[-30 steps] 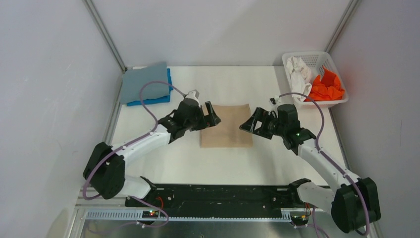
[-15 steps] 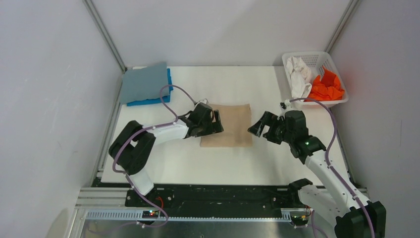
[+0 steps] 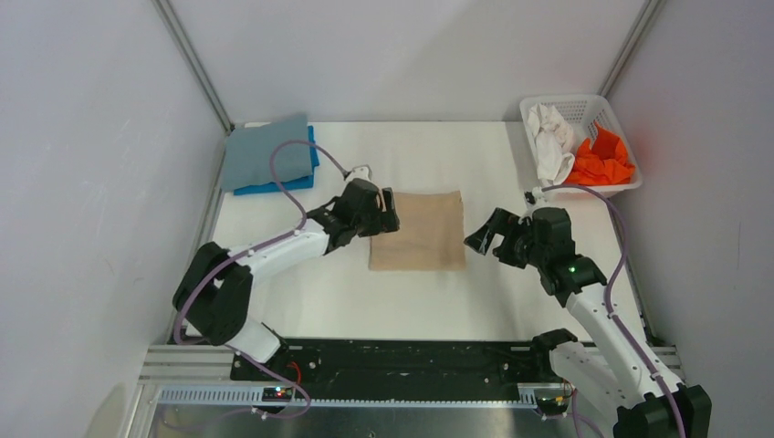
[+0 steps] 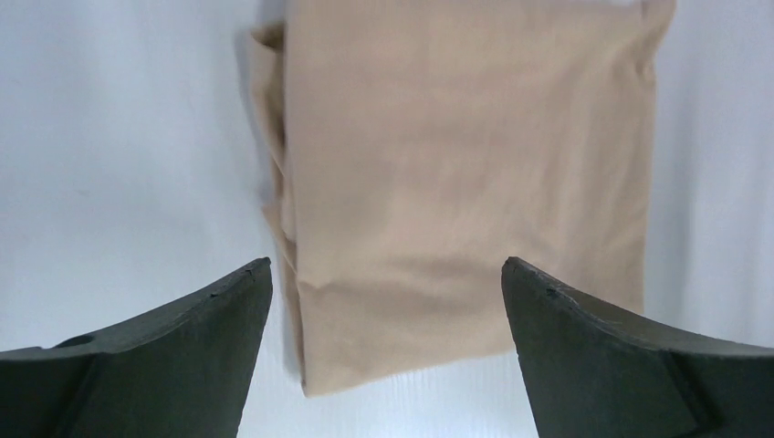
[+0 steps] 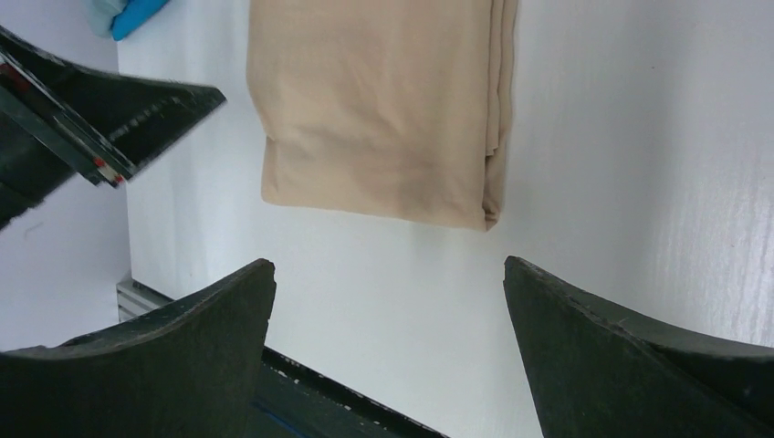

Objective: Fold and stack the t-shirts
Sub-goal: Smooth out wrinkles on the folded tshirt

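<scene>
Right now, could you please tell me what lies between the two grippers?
The folded tan t-shirt lies between the left gripper and the right gripper. Both grippers are open and neither holds it. The top view shows this best.

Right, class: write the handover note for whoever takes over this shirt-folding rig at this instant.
Left gripper: open, empty, at the tan shirt's left edge.
Right gripper: open, empty, just off its right edge.
Done: tan shirt folded, mid-table; grey-blue shirt folded on the bright blue shirt, far-left corner.
White shirt and orange shirt lie crumpled in the basket.
Left: stack the tan one, then fold and stack those two.
</scene>
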`<state>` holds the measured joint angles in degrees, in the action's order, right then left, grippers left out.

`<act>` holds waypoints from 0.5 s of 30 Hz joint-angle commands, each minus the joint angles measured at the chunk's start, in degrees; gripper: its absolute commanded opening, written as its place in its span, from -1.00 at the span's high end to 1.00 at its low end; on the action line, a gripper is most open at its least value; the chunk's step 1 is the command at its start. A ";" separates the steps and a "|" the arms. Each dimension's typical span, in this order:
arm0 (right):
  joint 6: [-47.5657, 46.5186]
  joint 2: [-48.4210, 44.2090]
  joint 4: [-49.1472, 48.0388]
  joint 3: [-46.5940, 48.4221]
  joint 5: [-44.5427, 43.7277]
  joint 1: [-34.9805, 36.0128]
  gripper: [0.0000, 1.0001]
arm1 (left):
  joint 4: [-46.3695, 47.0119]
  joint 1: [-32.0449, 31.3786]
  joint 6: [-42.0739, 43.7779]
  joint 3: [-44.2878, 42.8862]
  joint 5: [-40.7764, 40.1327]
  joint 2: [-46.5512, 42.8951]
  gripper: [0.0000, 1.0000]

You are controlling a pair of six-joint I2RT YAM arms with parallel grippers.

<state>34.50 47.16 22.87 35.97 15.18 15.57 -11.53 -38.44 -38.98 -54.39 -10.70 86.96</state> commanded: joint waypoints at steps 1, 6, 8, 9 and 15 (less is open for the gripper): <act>-1.71 -1.10 -0.06 -0.61 -1.45 -0.69 -0.99 | -4.45 4.23 3.94 -5.54 -3.80 4.22 -0.99; -1.82 -1.07 -0.26 -0.86 -0.79 -1.01 -0.99 | -6.20 6.96 5.76 -10.58 -1.62 11.81 -0.99; -1.81 -0.95 -0.39 -0.96 -0.36 -1.18 -0.99 | -6.36 7.00 6.32 -11.98 -0.29 13.81 -0.99; -1.76 -0.94 -0.43 -1.09 -0.26 -1.22 -0.99 | -6.35 6.99 6.30 -12.37 0.06 14.53 -0.99; -1.72 -1.26 -0.52 -1.52 0.01 -1.51 -0.99 | -6.35 6.61 5.11 -14.83 4.65 20.72 -0.99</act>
<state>33.78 46.78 22.92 34.68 15.00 14.48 -17.54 -31.29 -34.41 -66.43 -9.58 105.23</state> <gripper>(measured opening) 0.993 0.996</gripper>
